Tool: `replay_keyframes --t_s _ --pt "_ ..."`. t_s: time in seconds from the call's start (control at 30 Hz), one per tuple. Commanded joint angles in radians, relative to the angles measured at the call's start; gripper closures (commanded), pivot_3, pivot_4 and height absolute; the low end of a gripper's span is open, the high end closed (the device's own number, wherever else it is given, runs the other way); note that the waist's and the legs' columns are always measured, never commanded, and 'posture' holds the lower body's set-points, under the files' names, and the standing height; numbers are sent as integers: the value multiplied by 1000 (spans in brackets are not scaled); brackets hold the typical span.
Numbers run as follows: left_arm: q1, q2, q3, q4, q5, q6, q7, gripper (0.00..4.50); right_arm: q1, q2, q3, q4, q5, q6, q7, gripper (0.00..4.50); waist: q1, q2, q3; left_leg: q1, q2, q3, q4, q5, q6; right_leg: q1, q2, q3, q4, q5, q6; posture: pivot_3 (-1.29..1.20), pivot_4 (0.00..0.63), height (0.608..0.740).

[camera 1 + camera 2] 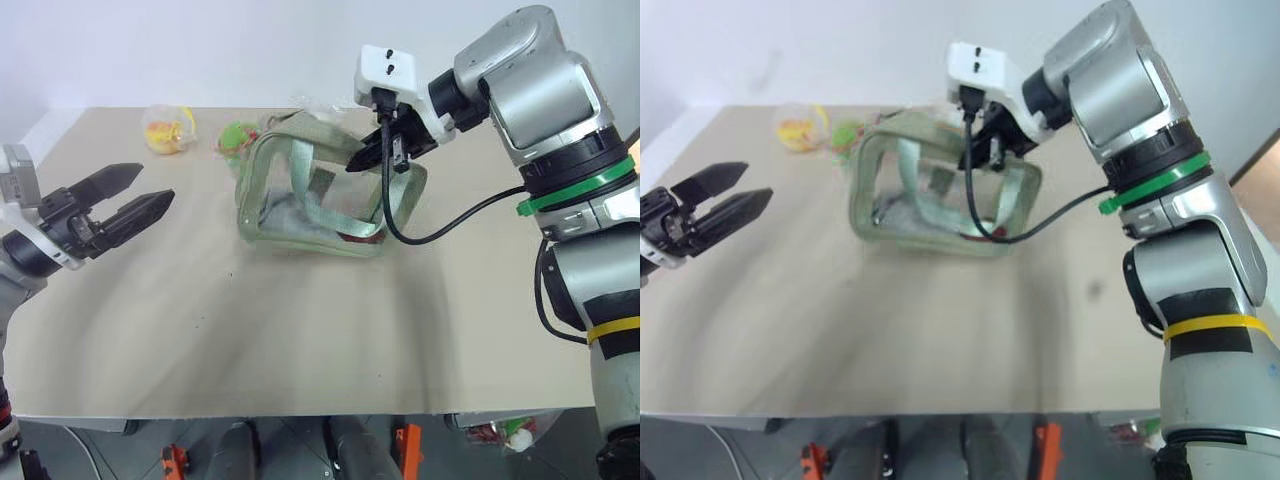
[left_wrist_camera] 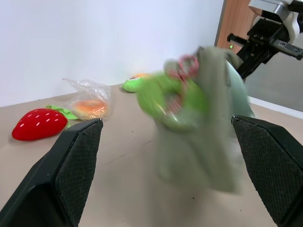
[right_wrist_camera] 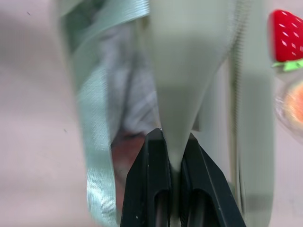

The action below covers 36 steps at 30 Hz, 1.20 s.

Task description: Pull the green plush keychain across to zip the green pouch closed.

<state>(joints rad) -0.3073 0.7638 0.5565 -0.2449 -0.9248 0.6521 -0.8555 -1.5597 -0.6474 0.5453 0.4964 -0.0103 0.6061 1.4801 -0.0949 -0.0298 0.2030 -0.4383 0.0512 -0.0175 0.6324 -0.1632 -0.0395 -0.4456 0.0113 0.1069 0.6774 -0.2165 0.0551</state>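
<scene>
Left eye view shows me the desk (image 1: 300, 350), a wide beige top, and the largest soft thing on it is the green pouch (image 1: 310, 195), standing on the far half of the desk a little toward the right edge, its clear side panel facing me and its light green straps draped over it. My right gripper (image 1: 372, 152) reaches down onto the pouch's top right end, and in the right wrist view its two black fingers (image 3: 151, 189) are clenched on a fold of the pouch's pale green fabric, which rises straight out from between them. My left gripper (image 1: 125, 205) hangs over the left edge of the desk, well apart from the pouch, its fingers spread wide with nothing between them. In the left wrist view I see the green plush keychain (image 2: 170, 97) against the near end of the pouch, blurred, with its red-and-white string looped beside it. Toward the far left corner of the desk lie a clear bag with something yellow-orange inside (image 1: 168, 130) and a red strawberry toy (image 2: 39, 124).
</scene>
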Motion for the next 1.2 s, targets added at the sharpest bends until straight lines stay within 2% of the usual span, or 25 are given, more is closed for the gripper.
replay_keyframes --t_s 0.03,0.27,0.53,0.73,1.03,1.2 --pt "-28 0 -5 -4 -14 -26 -2 0 -73 -18 -17 49 -63 -66 17 4478 -1 0 0 0 0 0 -1 0 0 0 0 0 0 0 0 0 150 740" --pt "-72 -25 -56 33 -4 -49 -11 0 -31 9 -17 53 -144 -85 -10 4478 0 0 0 0 0 0 -4 0 0 -1 0 0 0 0 1 0 150 740" --pt "-70 -20 -57 19 -16 -41 -8 0 67 119 -22 -32 -163 100 -86 4478 -5 0 0 0 0 -1 -6 0 -1 -4 1 -1 4 -1 1 0 150 740" --pt "-30 -6 -16 -13 -40 -26 10 0 124 168 -37 -148 -108 253 -86 4478 -8 -1 -1 0 0 -1 -6 1 -2 -3 1 -1 4 0 1 0 150 740" --pt "-23 1 -19 -13 -52 -29 21 0 110 179 -59 -225 -8 411 -80 4478 -11 -1 -1 1 2 -2 -6 1 -2 -4 2 -2 4 -1 -2 0 150 740" --pt "-52 -9 -55 13 -38 -37 11 0 133 120 -89 -316 79 431 -43 2918 -9 -1 -1 0 1 -2 -6 1 -2 -4 2 -2 4 -1 0 0 150 740"
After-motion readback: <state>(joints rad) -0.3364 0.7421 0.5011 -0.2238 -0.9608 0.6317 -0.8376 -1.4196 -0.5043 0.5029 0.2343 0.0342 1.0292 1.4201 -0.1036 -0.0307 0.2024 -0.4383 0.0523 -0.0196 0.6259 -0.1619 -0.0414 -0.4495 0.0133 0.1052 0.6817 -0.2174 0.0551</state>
